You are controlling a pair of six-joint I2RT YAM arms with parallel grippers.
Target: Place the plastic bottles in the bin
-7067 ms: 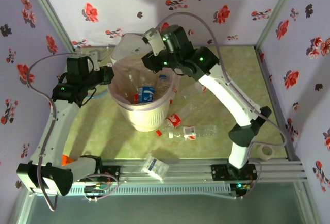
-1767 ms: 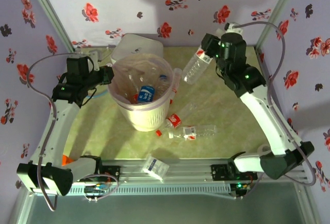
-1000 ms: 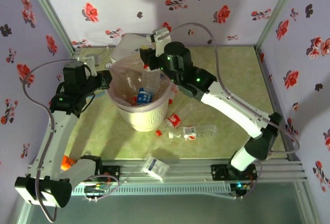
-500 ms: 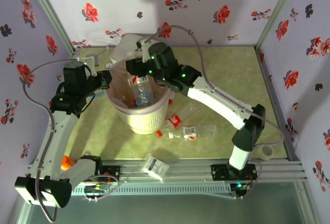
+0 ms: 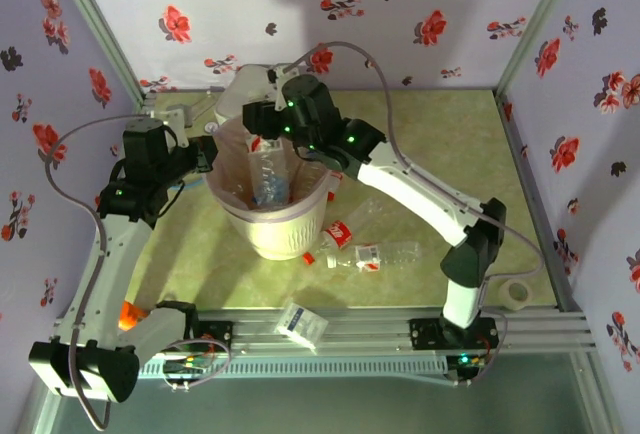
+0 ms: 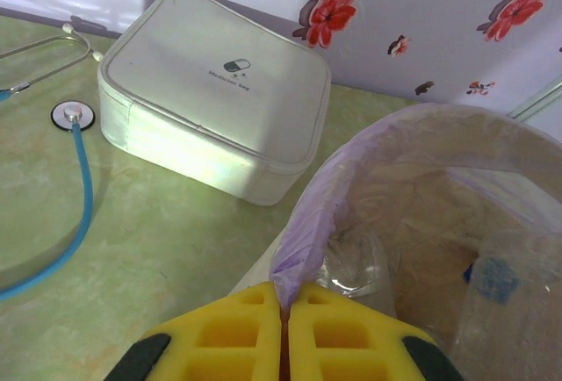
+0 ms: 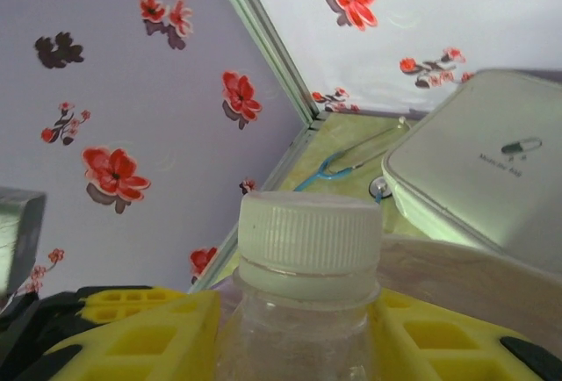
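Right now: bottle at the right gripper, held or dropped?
Being dropped. The right gripper is letting go of the bottle at its neck, over the bin; the bottle's body hangs down into the bin's mouth.

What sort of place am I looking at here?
Most likely a small staged robot test booth, not a real room: flowered panels wall in a green tabletop, a metal frame edges it, and two robot arms are bolted at its near edge.
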